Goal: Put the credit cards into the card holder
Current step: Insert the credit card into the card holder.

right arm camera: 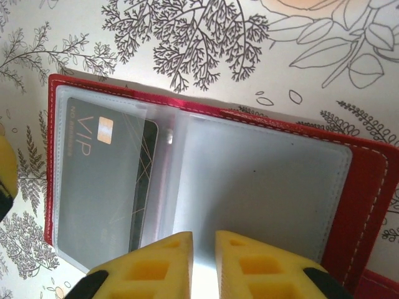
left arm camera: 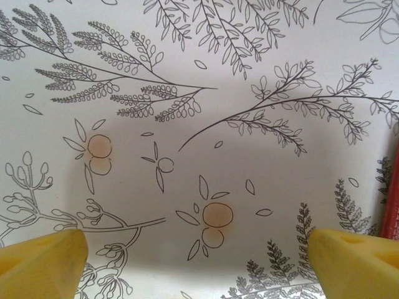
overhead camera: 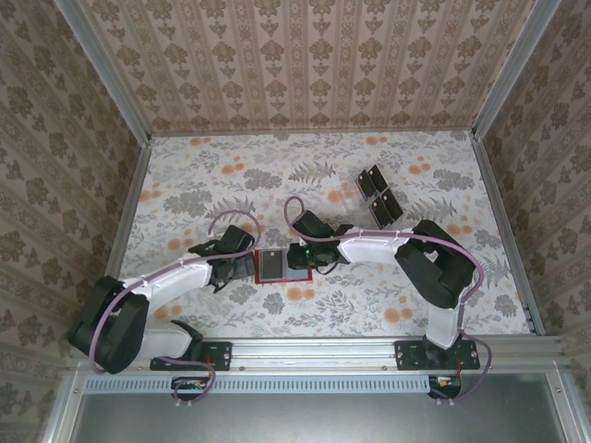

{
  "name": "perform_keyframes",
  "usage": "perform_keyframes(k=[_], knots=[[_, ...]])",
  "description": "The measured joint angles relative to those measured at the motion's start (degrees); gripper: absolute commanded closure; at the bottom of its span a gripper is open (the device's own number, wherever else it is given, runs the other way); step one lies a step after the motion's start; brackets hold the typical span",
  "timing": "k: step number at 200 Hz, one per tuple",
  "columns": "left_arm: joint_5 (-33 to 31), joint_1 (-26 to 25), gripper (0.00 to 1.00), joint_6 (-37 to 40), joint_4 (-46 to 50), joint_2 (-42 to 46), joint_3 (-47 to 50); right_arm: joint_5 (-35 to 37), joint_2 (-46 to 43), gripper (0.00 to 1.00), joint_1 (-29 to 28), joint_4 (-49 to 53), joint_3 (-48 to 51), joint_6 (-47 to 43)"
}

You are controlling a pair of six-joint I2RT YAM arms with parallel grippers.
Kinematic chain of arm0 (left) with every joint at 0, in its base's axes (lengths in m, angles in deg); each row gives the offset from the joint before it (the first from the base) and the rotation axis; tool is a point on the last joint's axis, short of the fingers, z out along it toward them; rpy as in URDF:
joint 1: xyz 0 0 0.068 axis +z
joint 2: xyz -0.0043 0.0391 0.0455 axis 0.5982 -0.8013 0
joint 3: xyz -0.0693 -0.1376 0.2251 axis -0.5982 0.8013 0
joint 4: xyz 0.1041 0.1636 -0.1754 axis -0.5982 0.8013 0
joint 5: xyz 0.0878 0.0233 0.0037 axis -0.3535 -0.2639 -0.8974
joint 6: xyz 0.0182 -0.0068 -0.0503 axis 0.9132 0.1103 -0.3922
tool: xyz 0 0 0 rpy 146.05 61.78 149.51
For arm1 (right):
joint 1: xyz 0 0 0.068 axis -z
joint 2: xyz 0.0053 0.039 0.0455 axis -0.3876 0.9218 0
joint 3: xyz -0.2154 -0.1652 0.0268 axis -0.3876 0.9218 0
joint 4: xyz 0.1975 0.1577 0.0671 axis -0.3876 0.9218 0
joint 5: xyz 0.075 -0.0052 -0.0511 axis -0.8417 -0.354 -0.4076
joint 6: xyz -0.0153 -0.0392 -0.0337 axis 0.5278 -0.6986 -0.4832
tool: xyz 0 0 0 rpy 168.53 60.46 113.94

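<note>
Left hand [left arm camera: 196, 244] wide open over table [left arm camera: 187, 93], right hand [right arm camera: 204, 242] nearly closed at clear sleeve of open card holder [right arm camera: 369, 180], grip unclear

Soft, even light; faint shadows; milky sheen on the card holder [right arm camera: 262, 180]

Damask-papered walls [overhead camera: 305, 65] (beige), floral tabletop [overhead camera: 212, 175]; aluminium rail [overhead camera: 314, 349] along near edge

Card holder [right arm camera: 368, 187] btm edge behind right pincer [right arm camera: 204, 240]; card [right arm camera: 100, 180] reads "VIP", small print unreadable.
</note>
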State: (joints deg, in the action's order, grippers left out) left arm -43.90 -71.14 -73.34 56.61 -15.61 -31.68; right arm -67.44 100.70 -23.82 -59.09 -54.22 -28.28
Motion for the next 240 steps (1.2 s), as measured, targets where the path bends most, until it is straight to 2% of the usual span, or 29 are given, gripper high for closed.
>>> perform_keyframes(k=[65,120,240], knots=[[0.0,0.0,0.0,0.24,-1.01,-2.34,-0.07,-0.04,1.68,0.87,0.0,0.72,-5.09,-0.02],[0.33,-0.02,0.0,0.26,-1.7,-2.93,-0.07,-0.09,6.32,0.88,0.0,0.94,-7.65,-0.02],[0.55,-0.02,0.0,0.7,-1.36,-4.63,-1.25,-2.16,9.73,0.89,-1.11,1.22,-12.5,-0.57]])
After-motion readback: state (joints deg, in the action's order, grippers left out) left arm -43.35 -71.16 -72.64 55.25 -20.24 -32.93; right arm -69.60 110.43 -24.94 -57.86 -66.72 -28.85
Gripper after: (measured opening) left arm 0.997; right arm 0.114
